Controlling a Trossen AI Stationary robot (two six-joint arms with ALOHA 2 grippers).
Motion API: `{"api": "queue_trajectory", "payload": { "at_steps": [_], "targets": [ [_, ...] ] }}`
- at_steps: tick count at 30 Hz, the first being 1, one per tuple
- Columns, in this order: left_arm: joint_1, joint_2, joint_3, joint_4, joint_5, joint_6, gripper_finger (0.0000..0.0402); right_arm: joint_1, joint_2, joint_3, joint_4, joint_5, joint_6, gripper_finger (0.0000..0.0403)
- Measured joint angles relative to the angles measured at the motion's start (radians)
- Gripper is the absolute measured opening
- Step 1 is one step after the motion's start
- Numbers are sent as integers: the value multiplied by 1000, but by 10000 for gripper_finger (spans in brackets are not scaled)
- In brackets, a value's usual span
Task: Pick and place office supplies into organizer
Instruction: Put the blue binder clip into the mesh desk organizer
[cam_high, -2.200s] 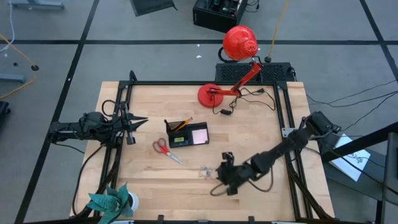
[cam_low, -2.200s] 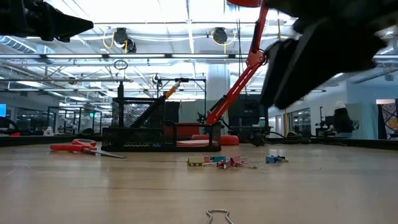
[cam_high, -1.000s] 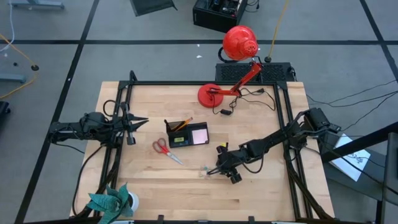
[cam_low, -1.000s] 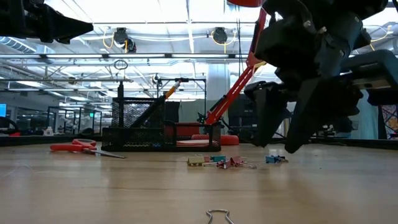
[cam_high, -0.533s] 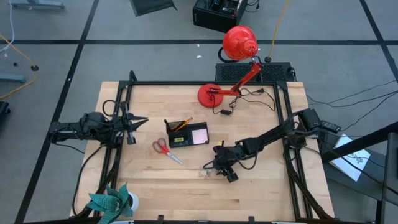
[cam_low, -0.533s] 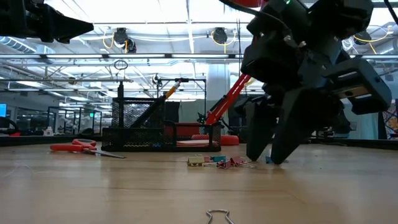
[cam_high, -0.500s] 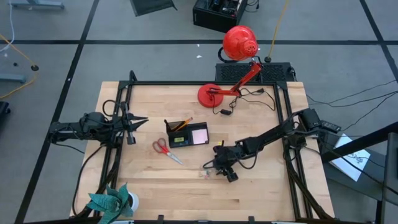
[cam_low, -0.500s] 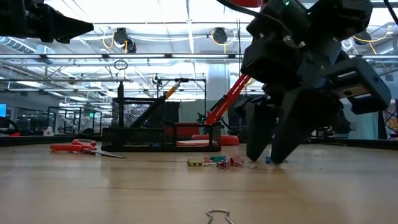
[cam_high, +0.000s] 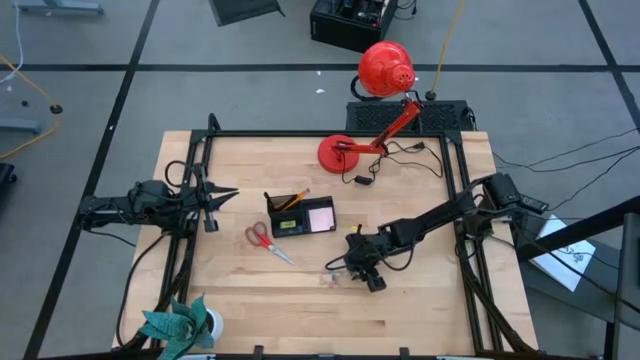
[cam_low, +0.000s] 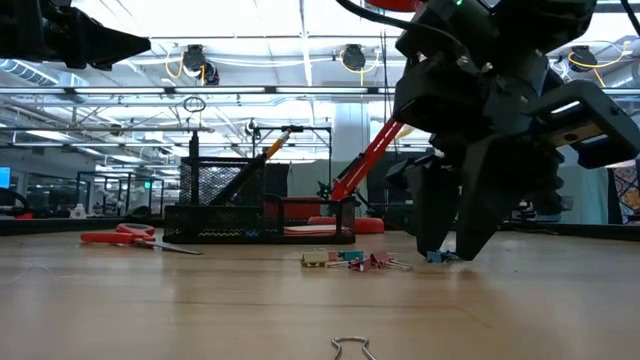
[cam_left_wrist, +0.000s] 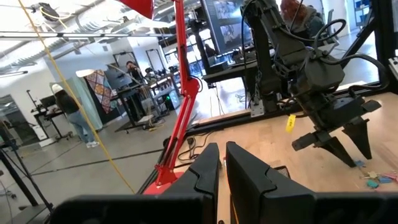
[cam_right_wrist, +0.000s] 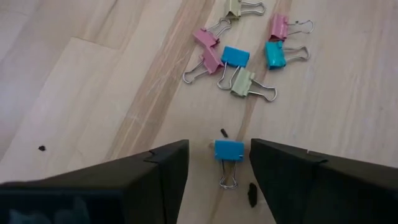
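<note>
My right gripper (cam_right_wrist: 219, 163) is open and points down at the table top, right of the table's middle (cam_high: 353, 268). Its fingers stand on either side of a small blue binder clip (cam_right_wrist: 229, 151) that lies flat on the wood; I see a gap on each side. Several more pink, blue, green and teal clips (cam_right_wrist: 239, 53) lie just beyond it. The black organizer (cam_high: 298, 215), with an orange pencil and the pink notepad in it, stands at the table's middle. The red-handled scissors (cam_high: 266, 240) lie in front of it. My left gripper (cam_left_wrist: 222, 167) is shut and waits above the table's left side (cam_high: 212, 205).
A red desk lamp (cam_high: 372, 110) stands at the far edge with its cord (cam_high: 405, 155) on the table. A teal plant in a white pot (cam_high: 180, 325) sits at the near left corner. A loose wire clip handle (cam_low: 350, 347) lies near the front edge.
My right gripper has come down until its fingertips reach the table beside the clips, then shifted a little toward the table's right edge, so that it now stands over the single blue clip. The clips have not moved.
</note>
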Motion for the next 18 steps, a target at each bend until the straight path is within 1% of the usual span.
{"api": "queue_trajectory", "payload": {
  "at_steps": [10,18],
  "targets": [
    [0,0,0,2,0,-3,35,15,2,-1,25,54,-12,147],
    [0,0,0,2,0,-4,35,21,3,-1,24,77,-7,109]
  ]
}}
